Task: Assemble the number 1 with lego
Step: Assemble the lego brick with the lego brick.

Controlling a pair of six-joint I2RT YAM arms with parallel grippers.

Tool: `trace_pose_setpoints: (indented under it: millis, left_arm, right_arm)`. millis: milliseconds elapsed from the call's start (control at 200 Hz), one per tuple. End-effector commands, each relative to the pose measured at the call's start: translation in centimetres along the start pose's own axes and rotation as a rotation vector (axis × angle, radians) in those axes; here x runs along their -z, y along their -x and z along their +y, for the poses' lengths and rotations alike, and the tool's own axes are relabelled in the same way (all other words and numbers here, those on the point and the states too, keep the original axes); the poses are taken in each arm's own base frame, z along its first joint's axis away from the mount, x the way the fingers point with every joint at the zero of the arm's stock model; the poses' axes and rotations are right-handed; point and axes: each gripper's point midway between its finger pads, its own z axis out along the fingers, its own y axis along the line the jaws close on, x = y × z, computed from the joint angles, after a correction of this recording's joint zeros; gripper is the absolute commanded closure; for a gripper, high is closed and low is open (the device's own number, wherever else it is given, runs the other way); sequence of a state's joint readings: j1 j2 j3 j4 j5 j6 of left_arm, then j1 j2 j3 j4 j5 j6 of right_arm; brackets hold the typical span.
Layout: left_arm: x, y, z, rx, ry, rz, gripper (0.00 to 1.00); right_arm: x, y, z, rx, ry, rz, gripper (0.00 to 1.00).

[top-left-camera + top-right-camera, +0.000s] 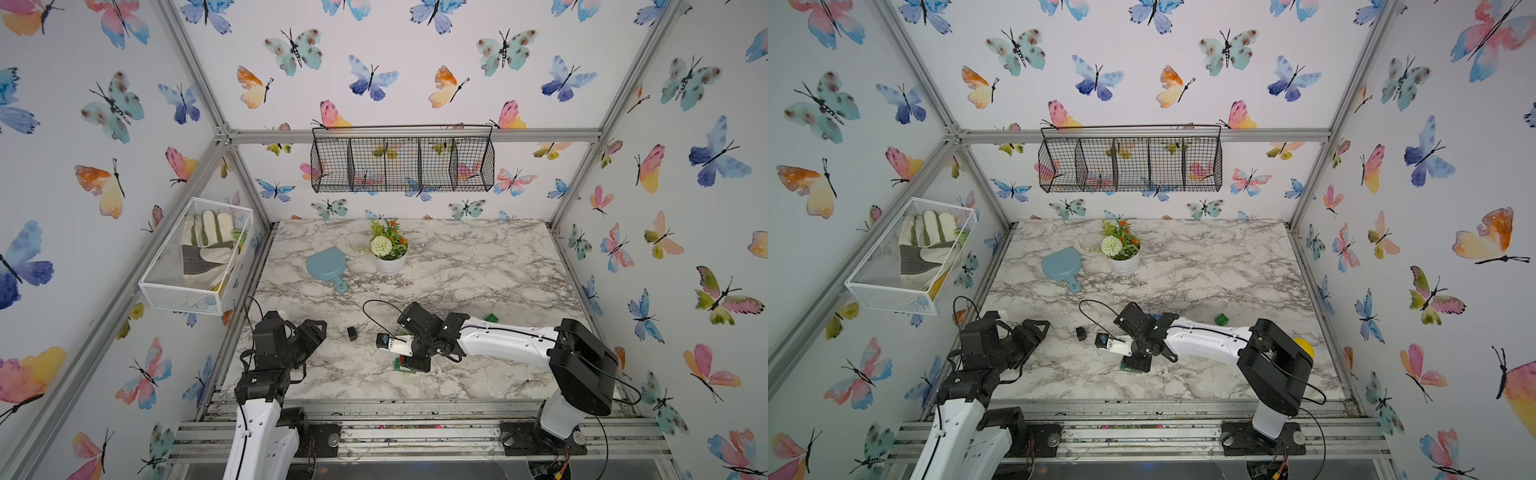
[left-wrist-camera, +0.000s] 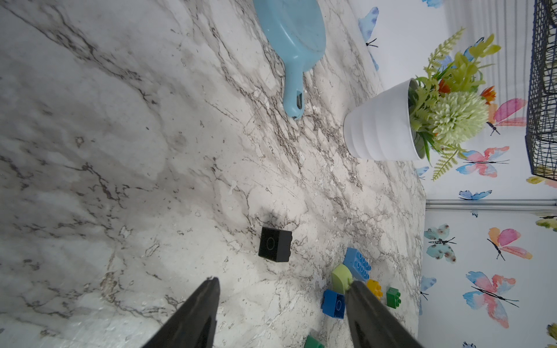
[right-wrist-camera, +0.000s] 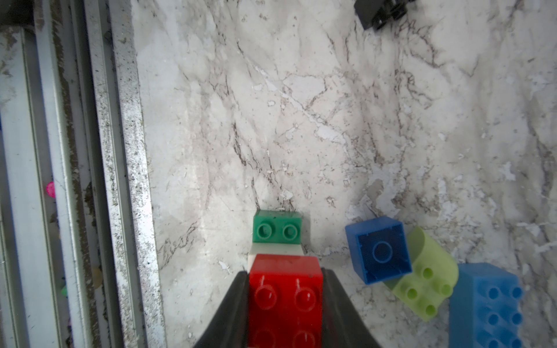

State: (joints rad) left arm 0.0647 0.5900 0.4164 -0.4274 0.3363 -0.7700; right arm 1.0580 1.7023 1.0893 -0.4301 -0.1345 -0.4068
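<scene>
Marble-patterned laminate tabletop (image 1: 457, 270) lies mostly bare and ends at a scuffed aluminium rail (image 3: 120, 150) along its near edge, with open surface between that rail and the bricks. Right gripper (image 3: 284, 273) is clamped on a glossy red square studded brick (image 3: 284, 301), one jaw against each side. That brick is held above a white brick (image 3: 277, 249), and a green studded brick (image 3: 277, 226) sits against the white one, all three in one line. Just beside them lie a dark blue square brick (image 3: 378, 250) tipped on its side, a lime round-topped brick (image 3: 425, 286) and a long light blue brick (image 3: 488, 307). Left gripper (image 2: 281, 283) hangs with jaws wide apart, holding nothing, near a matte black square brick (image 2: 275, 248).
</scene>
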Motion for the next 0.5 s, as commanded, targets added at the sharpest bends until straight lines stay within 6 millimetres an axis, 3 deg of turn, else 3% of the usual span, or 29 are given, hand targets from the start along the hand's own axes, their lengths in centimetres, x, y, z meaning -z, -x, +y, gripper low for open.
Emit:
trace_pose_setpoints:
  millis: [0, 95, 250, 496]
  left_arm:
    - [-0.1, -0.1, 0.0, -0.012, -0.010, 0.006, 0.29]
    - [-0.2, -0.2, 0.1, -0.011, -0.009, 0.008, 0.29]
    - [-0.2, -0.1, 0.1, -0.012, -0.010, 0.007, 0.29]
    - [-0.2, -0.2, 0.1, -0.011, -0.009, 0.009, 0.29]
  right_arm:
    - [1.5, 0.7, -0.6, -0.021, -0.028, -0.014, 0.94]
    - [2.3, 1.1, -0.7, -0.011, -0.045, -0.041, 0.94]
    - [1.3, -0.4, -0.2, -0.011, -0.028, 0.005, 0.95]
    - [0.5, -0.2, 0.1, -0.016, 0.000, 0.002, 0.95]
